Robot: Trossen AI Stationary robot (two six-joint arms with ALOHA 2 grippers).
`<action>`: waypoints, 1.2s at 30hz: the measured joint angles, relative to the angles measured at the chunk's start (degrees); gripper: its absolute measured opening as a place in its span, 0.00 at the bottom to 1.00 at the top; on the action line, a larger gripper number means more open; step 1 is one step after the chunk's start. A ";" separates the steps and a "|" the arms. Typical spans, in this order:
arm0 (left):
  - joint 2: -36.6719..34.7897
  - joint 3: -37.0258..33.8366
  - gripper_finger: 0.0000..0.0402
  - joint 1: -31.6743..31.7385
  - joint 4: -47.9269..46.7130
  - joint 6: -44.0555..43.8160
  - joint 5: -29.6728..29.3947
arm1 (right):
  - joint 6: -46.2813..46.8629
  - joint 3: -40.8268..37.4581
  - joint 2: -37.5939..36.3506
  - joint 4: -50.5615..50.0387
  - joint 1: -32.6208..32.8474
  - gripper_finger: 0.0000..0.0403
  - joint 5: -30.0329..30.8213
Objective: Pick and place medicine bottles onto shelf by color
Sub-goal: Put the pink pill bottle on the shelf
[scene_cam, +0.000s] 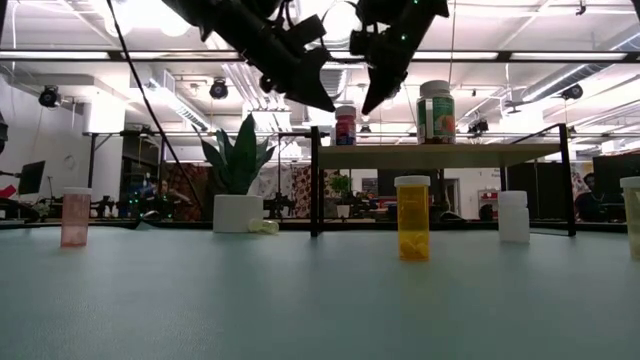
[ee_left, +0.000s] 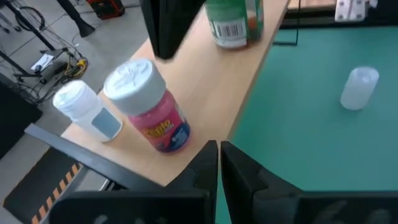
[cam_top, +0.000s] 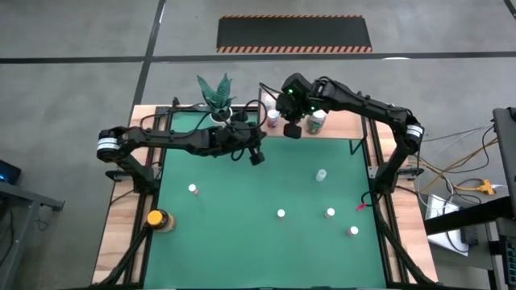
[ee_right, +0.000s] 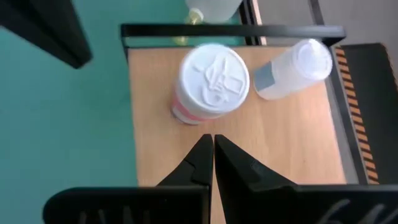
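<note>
Mat [cam_top: 258,234]: I see the green mat filling the table, with loose bottles scattered over it.
Shelf [cam_top: 343,125]: the light wooden board stands along the mat's far edge, toward one o'clock from the mat's middle; in the low view [scene_cam: 440,152] it sits raised on thin black legs.
Left arm: it reaches in from nine o'clock, and its gripper [cam_top: 256,157] hangs over the mat just short of the shelf; in its wrist view the fingers [ee_left: 205,165] are pressed together with nothing between them.
Right arm: it comes from three o'clock, with its gripper [cam_top: 292,129] above the shelf's left end; its fingers [ee_right: 202,158] are also pressed together and hold nothing.
Plant [cam_top: 216,93]: in a white pot at eleven o'clock, beside the shelf.
Amber bottle [cam_top: 157,218]: yellow cap, at the mat's eight o'clock edge.
Green-label bottle [scene_cam: 435,112]: upright on the shelf.
Pink bottle [ee_right: 208,84]: white cap, upright on the shelf, just ahead of the right gripper.
Clear bottle [ee_right: 292,61]: upright on the shelf, near the pink one.
Small bottles: one at nine o'clock [cam_top: 193,189], one near the middle [cam_top: 281,214], one pale at two o'clock [cam_top: 321,174], two at four o'clock [cam_top: 330,213] [cam_top: 353,231].
</note>
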 joint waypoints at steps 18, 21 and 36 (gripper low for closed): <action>-2.54 -0.70 0.00 -0.87 -3.15 3.14 -0.02 | 4.50 -5.06 -0.71 18.57 1.00 0.02 -0.13; -4.50 -1.89 0.00 -0.93 -2.67 3.13 -0.02 | 4.56 -5.40 -0.71 16.72 1.00 0.02 -0.24; -20.57 -16.17 0.00 -1.52 8.77 2.96 0.07 | -6.55 -5.35 -3.69 7.77 0.98 0.02 -0.50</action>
